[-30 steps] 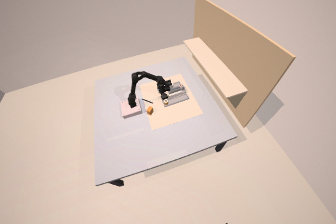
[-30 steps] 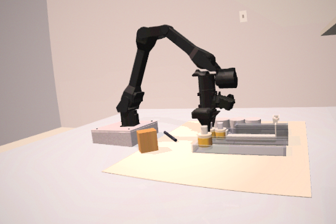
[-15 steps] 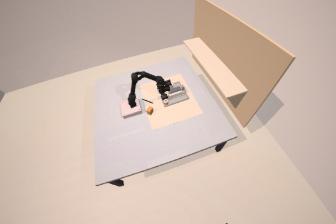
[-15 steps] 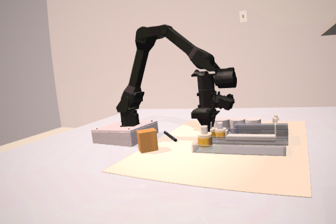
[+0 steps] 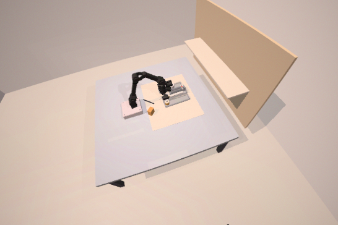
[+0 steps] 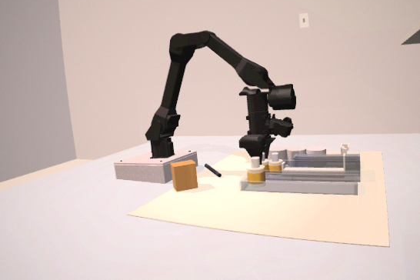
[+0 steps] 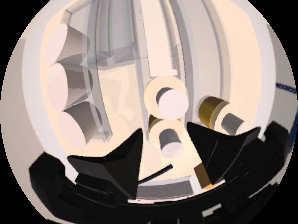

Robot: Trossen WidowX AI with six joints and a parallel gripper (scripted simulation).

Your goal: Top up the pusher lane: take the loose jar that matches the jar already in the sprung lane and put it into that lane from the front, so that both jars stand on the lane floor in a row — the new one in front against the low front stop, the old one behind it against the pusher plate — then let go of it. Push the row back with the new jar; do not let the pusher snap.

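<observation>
The new amber jar (image 7: 171, 145) (image 6: 265, 165), with a white lid and grey-white cap, stands upright at the front of the sprung lane. My gripper (image 7: 165, 128) is open around it, fingers pointing down, one on each side. The old matching jar (image 7: 172, 102) (image 6: 275, 166) stands directly behind it, against the front end of the white pusher (image 7: 161, 45) (image 6: 313, 169). The two jars stand in a row, close together. Whether the new jar's base is flat on the lane floor, and the low front stop, are hidden.
Another amber jar (image 5: 167, 102) (image 6: 255, 175) (image 7: 212, 111) stands at the front of the neighbouring lane. Three grey-white cylinders (image 7: 59, 86) stand on the other side. An orange block (image 5: 150, 111) (image 6: 185, 175) and a dark rod (image 5: 148, 101) (image 6: 212, 170) lie near the robot's base.
</observation>
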